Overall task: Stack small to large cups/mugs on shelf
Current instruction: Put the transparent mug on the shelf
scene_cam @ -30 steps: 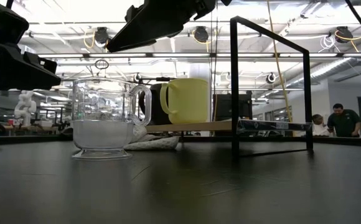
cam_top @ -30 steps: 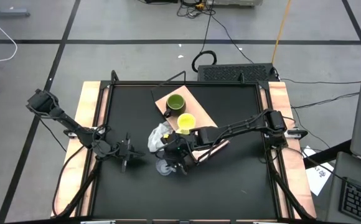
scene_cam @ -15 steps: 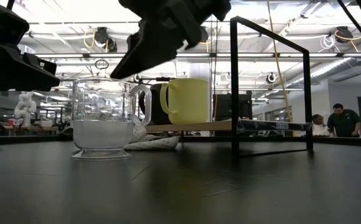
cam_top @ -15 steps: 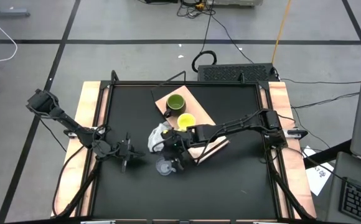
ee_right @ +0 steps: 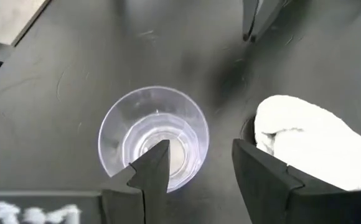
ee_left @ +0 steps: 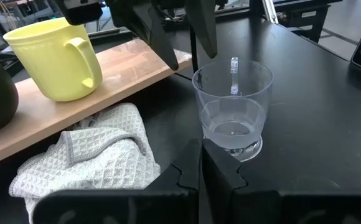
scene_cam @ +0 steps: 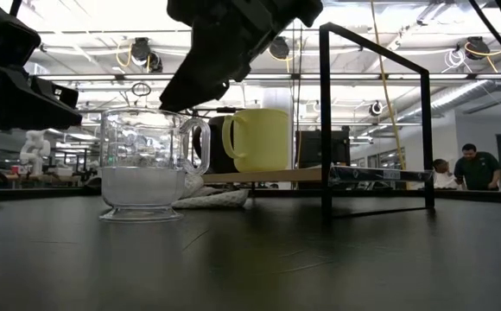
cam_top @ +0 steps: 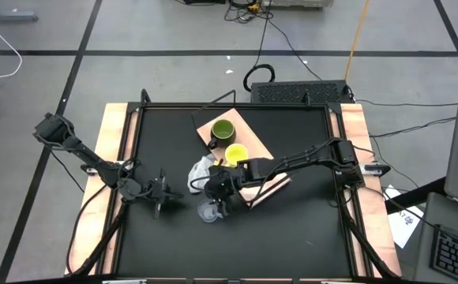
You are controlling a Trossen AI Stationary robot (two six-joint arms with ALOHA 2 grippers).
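— Cups first: where does each one stand?
— Left gripper (cam_top: 159, 194) waits at the table's left, fingers together. Clear glass cup (cam_top: 208, 211) stands on the black tabletop (cam_top: 292, 229), beside the white cloth (cam_top: 199, 173). Right gripper (cam_top: 219, 199) hangs over its rim, fingers apart, holding nothing.
— And the mugs?
— Dark green mug (cam_top: 222, 130) and yellow mug (cam_top: 237, 154) sit on the shelf (cam_top: 264, 147), farther right.

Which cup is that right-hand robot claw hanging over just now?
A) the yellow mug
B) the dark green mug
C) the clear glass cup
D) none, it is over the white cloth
C: the right wrist view looks straight down into the clear glass cup, with the open right gripper above its rim, one finger over the cup's mouth and one just outside it, beside the white cloth.
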